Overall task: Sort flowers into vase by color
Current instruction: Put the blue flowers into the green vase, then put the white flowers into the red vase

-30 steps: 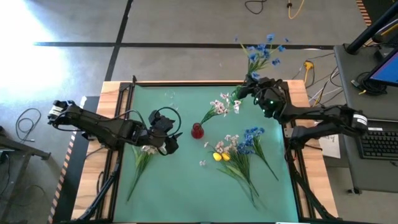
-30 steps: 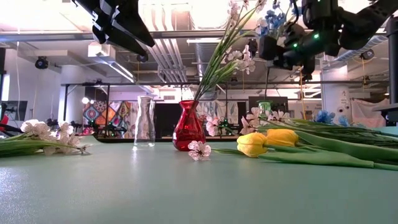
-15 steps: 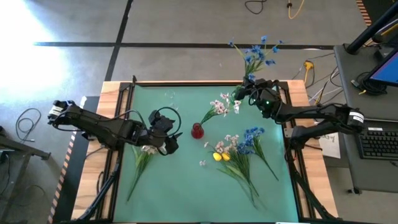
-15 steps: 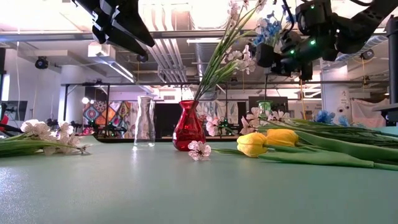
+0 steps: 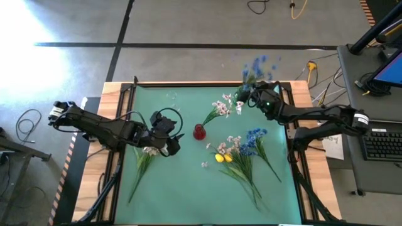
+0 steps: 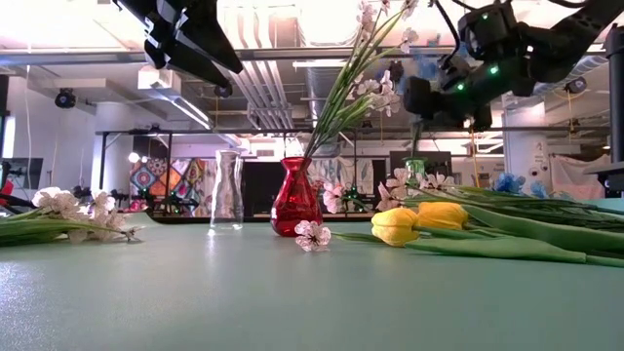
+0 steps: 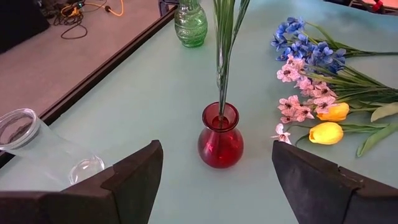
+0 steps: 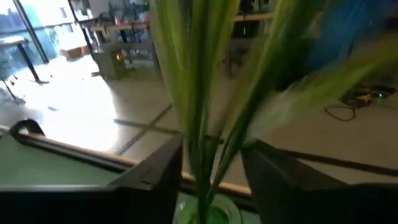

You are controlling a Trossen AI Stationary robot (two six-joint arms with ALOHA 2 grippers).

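My right gripper (image 5: 250,95) hovers over the green vase (image 7: 189,25) at the table's far right. Its fingers are open on either side of the stems (image 8: 208,124) of a blue flower spray (image 5: 257,64). The stems run down into the vase's mouth (image 8: 208,214). The spray's blue heads show blurred. A pinkish-white spray (image 5: 223,107) stands with its stems in the red vase (image 5: 199,132). My left gripper (image 5: 168,139) waits open just left of the red vase, holding nothing. Another pinkish-white spray (image 5: 146,157) lies flat below it. My right gripper has the blue spray's green stems (image 8: 205,143) standing upright between its two fingers, which come at them roughly level and across. Whether a finger touches the stems, I cannot tell. The stems' lower ends reach into the green vase.
A clear glass vase (image 6: 226,190) stands upright left of the red one. Yellow tulips (image 5: 220,158), blue flowers (image 5: 254,137) and pinkish-white blossoms (image 5: 233,144) lie in a heap right of centre, stems toward the near edge. A loose blossom (image 6: 313,235) lies near the red vase.
My right gripper has come down a little over the green vase. The blue spray has come down through its fingers, so its heads sit lower and closer to the gripper than before, and they are blurred with motion.
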